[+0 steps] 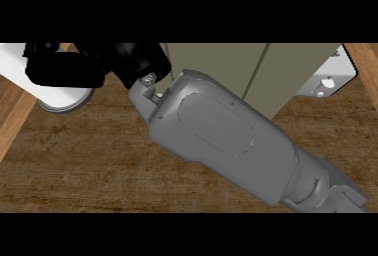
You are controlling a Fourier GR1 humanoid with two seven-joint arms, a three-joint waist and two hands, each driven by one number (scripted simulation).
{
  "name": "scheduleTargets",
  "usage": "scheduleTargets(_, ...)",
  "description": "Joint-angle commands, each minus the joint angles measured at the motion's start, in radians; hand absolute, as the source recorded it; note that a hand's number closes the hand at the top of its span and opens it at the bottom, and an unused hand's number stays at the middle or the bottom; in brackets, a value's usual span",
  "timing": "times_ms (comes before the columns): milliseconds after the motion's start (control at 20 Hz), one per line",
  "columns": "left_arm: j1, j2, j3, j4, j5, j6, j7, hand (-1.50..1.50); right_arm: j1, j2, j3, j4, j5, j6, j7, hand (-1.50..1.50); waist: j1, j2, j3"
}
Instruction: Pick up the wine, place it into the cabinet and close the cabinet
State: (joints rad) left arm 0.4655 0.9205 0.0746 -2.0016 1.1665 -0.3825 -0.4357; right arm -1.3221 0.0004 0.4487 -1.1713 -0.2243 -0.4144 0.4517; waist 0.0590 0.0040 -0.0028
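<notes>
My right forearm [221,135] crosses the view from the lower right to the upper left and fills most of it. Its black hand [66,67] sits at the upper left, in front of a white cylinder with a grey rounded end. The cylinder lies slanted and runs out past the top left corner, with its upper part hidden by the hand. The cabinet [221,65] shows as olive-grey panels at the top centre, to the right of the hand. My left hand is nowhere in the view.
A white appliance with a knob [330,77] stands at the cabinet's right side. The brown wooden counter [88,170] spreads below. Lighter wooden edges run along the left [11,120] and the top right [365,62].
</notes>
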Motion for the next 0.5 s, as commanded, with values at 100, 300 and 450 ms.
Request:
scheduleTargets(100, -0.022, 0.009, 0.053, 0.031, 0.039, -0.022, 0.024, 1.5, -0.004, -0.028, -0.075, 0.262, 0.002, 0.048, -0.16, 1.5, -0.006, 0.015, 0.001)
scheduleTargets(300, -0.032, 0.003, 0.049, 0.021, 0.038, 0.003, 0.035, 1.5, 0.048, -0.056, -0.039, 0.293, 0.013, 0.059, -0.201, 1.5, -0.007, 0.018, 0.001)
scheduleTargets(450, -0.049, -0.003, 0.053, 0.001, 0.04, 0.044, 0.036, 1.5, 0.085, -0.092, -0.049, 0.291, 0.005, 0.083, -0.237, 1.5, -0.013, 0.023, 0.003)
